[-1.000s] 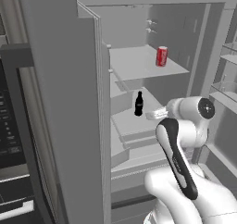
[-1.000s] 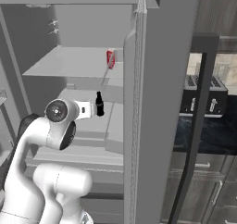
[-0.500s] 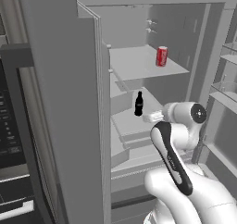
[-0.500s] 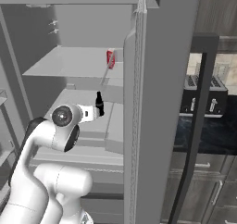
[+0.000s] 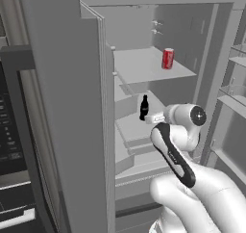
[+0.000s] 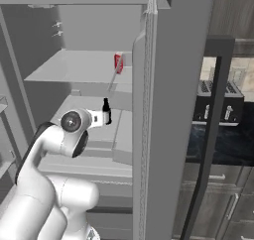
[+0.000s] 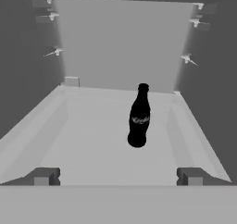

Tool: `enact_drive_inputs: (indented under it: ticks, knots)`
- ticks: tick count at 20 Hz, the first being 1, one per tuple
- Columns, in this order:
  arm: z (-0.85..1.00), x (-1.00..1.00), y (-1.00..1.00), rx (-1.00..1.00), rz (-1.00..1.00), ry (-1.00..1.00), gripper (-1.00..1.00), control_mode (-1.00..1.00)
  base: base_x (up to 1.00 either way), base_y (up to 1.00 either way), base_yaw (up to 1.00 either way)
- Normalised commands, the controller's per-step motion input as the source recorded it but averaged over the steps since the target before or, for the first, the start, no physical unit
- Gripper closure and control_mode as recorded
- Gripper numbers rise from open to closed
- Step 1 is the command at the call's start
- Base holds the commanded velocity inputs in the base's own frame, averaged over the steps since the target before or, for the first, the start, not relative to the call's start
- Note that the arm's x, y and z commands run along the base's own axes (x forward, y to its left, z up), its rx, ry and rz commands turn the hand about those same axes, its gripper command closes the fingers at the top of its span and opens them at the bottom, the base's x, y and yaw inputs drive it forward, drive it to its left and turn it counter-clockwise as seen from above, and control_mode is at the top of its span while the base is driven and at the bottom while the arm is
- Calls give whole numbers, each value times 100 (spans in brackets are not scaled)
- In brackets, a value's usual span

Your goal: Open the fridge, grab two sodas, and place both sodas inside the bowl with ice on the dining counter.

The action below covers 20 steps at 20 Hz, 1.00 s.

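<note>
Standing open, the fridge (image 5: 67,107) marks step one done; neither soda is taken. At centre of the left base view the dark bottle (image 5: 143,108) stands upright on a shelf, the gripper (image 5: 154,118) near it, jaws spread wide, empty. Upper right sits the red can (image 5: 167,58).

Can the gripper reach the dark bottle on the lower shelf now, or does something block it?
Probably yes. The open gripper faces the upright bottle, and the shelf between them is bare.

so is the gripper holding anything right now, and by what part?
Nothing held. The gripper is open, its fingertips wide apart and short of the dark bottle, which stands upright and untouched on the fridge shelf.
</note>
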Motion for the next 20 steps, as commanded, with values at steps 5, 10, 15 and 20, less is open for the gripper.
enact_drive_inputs:
  ticks: [5, 10, 15, 20]
  knots:
    - [0, 41, 0, 1, -5, 0, -100, -100, 0, 0, 0]
    - [0, 39, 0, 1, -6, 0, -100, -100, 0, 0, 0]
    - [0, 36, 0, 0, -9, 0, -100, -100, 0, 0, 0]
    - [-1, 30, 0, 0, -8, 0, -100, -100, 0, 0, 0]
